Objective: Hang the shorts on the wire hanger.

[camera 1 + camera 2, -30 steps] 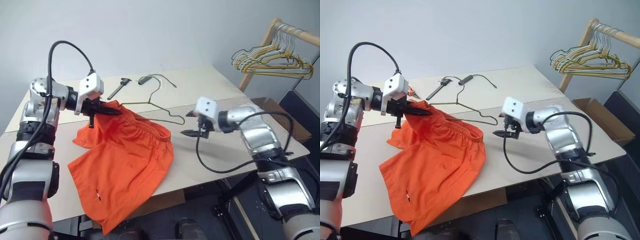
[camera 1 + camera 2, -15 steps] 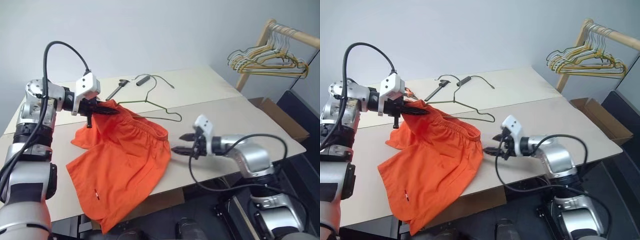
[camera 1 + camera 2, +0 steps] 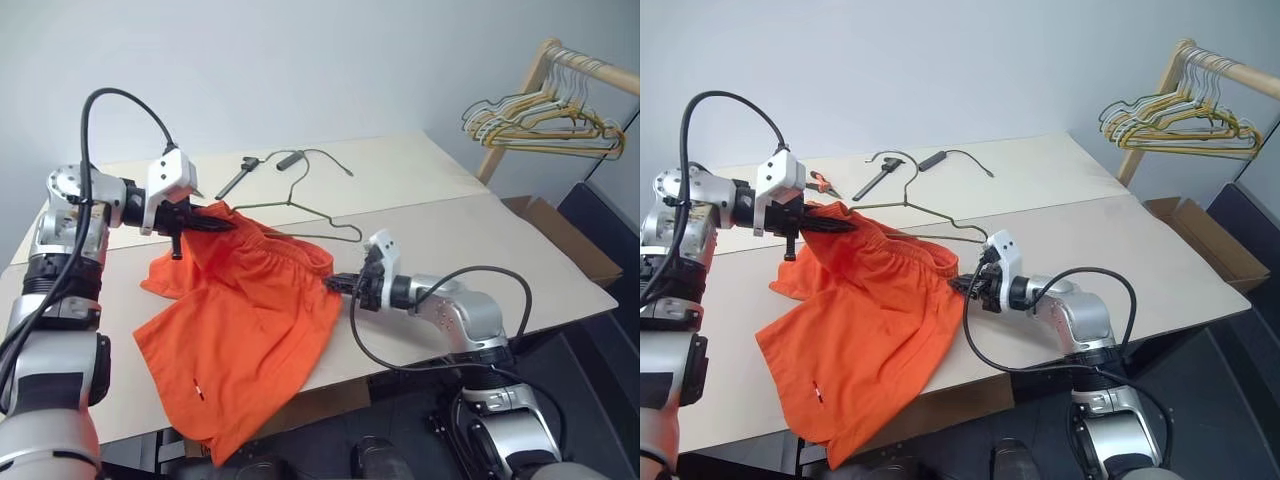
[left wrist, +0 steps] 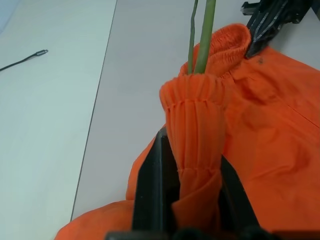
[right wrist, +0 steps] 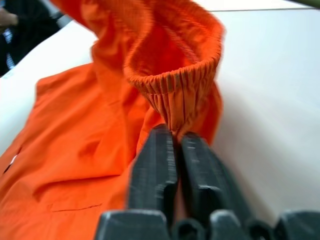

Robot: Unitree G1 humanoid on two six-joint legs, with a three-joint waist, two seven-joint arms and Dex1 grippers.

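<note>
Right claw (image 3: 965, 287) pinched shut on the shorts (image 3: 865, 330) waistband, left claw (image 3: 205, 222) too. Soft, light, floppy, so grab by the band. Wire hanger (image 3: 305, 215) near desk (image 3: 480, 240) middle.

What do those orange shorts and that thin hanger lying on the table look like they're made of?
The shorts look like thin, matte woven cloth, maybe light cotton or polyester: they drape in soft folds, and the waistband is gathered like elastic. The wire hanger looks like bent metal wire with a dull olive-green coat: very thin, yet it keeps its shape. The table seems to be smooth pale laminate or painted board.
</note>
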